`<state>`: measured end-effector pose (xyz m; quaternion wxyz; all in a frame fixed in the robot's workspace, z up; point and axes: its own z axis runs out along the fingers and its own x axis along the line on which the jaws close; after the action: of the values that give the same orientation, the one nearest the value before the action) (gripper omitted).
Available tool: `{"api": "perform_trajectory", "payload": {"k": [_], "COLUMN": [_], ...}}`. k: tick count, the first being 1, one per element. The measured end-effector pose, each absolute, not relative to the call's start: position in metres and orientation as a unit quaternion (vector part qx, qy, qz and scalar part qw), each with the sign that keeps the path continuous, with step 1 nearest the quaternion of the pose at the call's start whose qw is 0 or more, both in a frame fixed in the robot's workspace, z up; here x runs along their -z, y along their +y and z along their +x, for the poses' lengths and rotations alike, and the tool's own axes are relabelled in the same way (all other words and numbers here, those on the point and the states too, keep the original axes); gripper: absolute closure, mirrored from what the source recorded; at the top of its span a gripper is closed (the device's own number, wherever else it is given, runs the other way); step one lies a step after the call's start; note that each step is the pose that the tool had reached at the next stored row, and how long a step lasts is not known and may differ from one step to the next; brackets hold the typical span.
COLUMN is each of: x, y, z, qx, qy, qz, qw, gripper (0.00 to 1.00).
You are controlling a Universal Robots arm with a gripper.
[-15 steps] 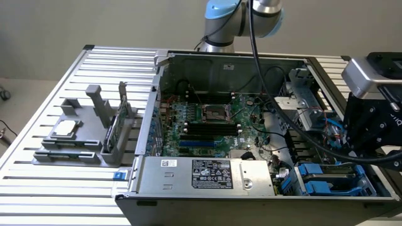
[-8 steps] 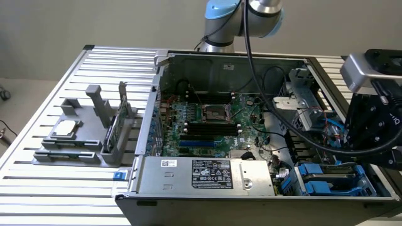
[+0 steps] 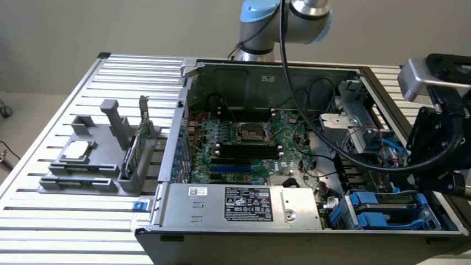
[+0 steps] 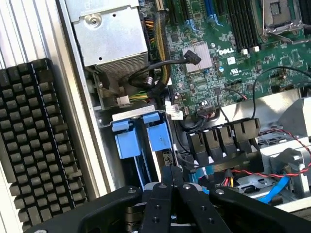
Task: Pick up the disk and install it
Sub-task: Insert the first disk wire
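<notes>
While I am watching the exterior view, the arm [image 3: 283,16] is arching over the open case [image 3: 257,77], which is lying on the slatted table [image 3: 52,221]. The gripper [image 3: 440,181] is hanging at that view's right, over the case's edge and just above the drive bay. From this side I cannot tell how its jaws are standing. The disk [image 3: 387,206] is sitting in that bay, in the near corner of the case at the exterior view's right, clipped in its frame [image 3: 365,203], and the gripper is not holding it. The power supply [image 3: 243,204] is lying just beside the bay, with the motherboard [image 3: 243,141] behind it. At the exterior view's left, off the case, a grey rack [image 3: 88,171] is carrying a chip [image 3: 77,150] and an upright card [image 3: 136,146].

Through the wrist view I am looking into the same corner. The gripper [image 4: 173,177] is showing its two fingers [image 4: 166,177] pressed together with nothing between them (closed and empty, as far as I can see). Beyond them the blue ends of the frame [image 4: 129,143] are standing in the bay, near the power supply [image 4: 109,36] and the motherboard [image 4: 233,53]. A black keyboard is lying outside the case wall.
</notes>
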<state>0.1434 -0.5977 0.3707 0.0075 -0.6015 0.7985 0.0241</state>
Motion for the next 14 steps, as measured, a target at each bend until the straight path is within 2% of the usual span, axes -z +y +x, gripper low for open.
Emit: {"api": "perform_trajectory", "payload": {"k": [14], "x": [-0.3707], "y": [-0.5977], "z": [0.1434], "qx": [-0.024], "qy": [0.855], "qz": [-0.518], "qw": [0.011], "gripper": [0.89]}}
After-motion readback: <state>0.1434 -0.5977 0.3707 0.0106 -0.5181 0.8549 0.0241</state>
